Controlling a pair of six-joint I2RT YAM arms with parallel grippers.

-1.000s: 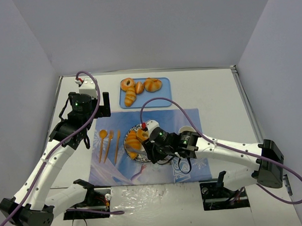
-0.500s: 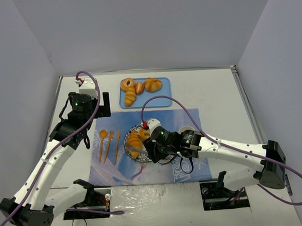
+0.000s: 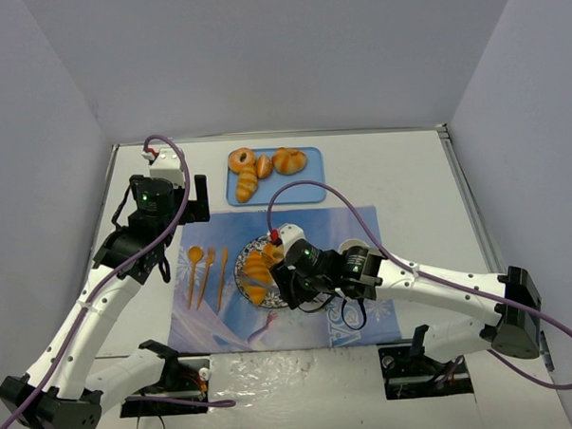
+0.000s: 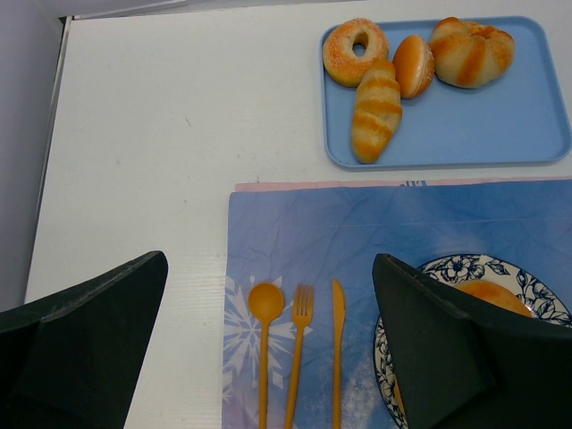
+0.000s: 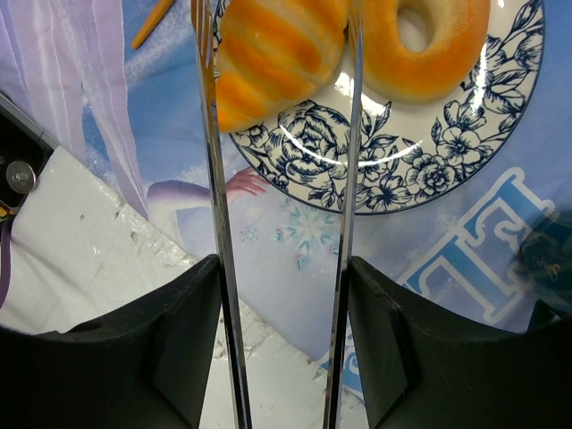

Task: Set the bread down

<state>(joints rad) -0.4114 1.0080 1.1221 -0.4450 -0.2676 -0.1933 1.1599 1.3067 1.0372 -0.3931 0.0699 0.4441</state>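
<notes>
My right gripper point(image 3: 297, 282) is shut on metal tongs point(image 5: 349, 223), also seen in its wrist view point(image 5: 281, 357). A striped bread roll point(image 5: 277, 49) sits between the two tong arms, over the flowered plate point(image 5: 420, 179). It lies next to a ring doughnut point(image 5: 420, 40) on that plate. The top view shows the roll point(image 3: 258, 269) on the left side of the plate point(image 3: 243, 285). My left gripper point(image 3: 168, 206) is open and empty, hovering over the table left of the mat point(image 4: 268, 357).
A blue tray point(image 3: 304, 189) at the back holds several more breads point(image 4: 375, 112). An orange spoon point(image 4: 264, 340), fork and knife lie on the blue placemat point(image 3: 362, 221) left of the plate. A white cup point(image 3: 350, 247) stands right of the plate.
My right gripper with the tongs has shifted slightly right over the plate, and the roll has moved a little with it. The left arm has not moved.
</notes>
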